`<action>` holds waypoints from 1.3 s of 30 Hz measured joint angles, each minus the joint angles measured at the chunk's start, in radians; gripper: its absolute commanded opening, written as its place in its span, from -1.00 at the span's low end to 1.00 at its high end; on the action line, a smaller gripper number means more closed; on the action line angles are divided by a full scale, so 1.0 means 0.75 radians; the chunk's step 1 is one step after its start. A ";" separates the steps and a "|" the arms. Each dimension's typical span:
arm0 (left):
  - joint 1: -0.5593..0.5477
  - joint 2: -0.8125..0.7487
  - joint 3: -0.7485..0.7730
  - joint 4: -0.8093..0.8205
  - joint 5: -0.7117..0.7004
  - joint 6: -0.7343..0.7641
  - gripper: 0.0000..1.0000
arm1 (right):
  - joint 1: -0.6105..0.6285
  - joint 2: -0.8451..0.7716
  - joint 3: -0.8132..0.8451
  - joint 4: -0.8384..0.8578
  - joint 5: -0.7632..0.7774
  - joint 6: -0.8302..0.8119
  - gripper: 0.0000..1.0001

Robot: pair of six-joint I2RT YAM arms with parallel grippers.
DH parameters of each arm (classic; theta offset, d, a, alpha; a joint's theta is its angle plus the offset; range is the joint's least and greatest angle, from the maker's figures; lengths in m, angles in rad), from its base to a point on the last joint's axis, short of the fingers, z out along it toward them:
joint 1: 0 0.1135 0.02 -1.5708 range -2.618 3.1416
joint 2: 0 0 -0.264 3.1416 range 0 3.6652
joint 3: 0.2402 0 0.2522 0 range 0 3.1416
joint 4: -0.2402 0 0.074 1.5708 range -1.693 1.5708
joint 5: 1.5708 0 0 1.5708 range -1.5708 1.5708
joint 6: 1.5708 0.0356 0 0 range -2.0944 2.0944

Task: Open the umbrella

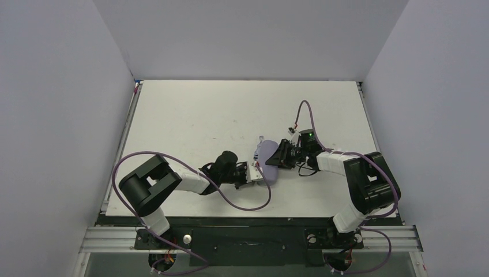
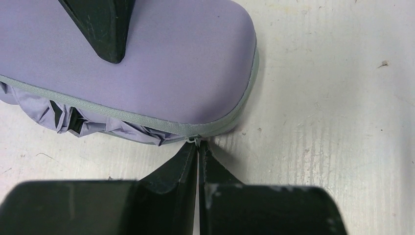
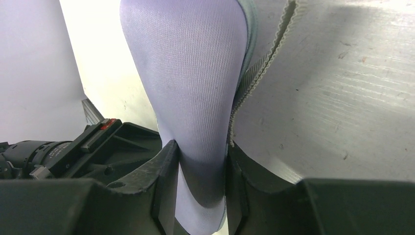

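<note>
White, scuffed table (image 1: 202,109), closed in by plain grey walls (image 1: 57,104). Toward the near side, between the two arms, lies a lavender clamshell hard case (image 1: 267,163), parted along one side. The umbrella (image 2: 80,122) is inside the case. Only crumpled lavender canopy folds with black between them show, in the gap under the grey zipper tape (image 2: 122,115); shaft and handle are hidden. The left gripper (image 2: 198,152) is pressed fully together, its tips nipping the tiny zipper pull (image 2: 195,141) at the case's rounded end. The right gripper (image 3: 200,164) is clamped across the rim of the upper shell (image 3: 191,73), one finger on each face. Judgement: the shell looks stiff under a knit fabric skin, so it gives a fair hold. The umbrella is probably light, with a soft, slippery canopy and thin ribs that bend easily. Pinching the cloth alone would likely only drag pleats out. A better hold is the knob handle or the bundled body beside it, reachable once the lid is folded well back. After that, one hold on the handle and the other pushing along the shaft.
</note>
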 measured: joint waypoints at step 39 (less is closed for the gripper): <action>0.169 0.101 0.170 -0.179 0.241 0.193 -1.00 | 0.117 0.207 0.561 -0.801 -0.210 -0.779 -0.37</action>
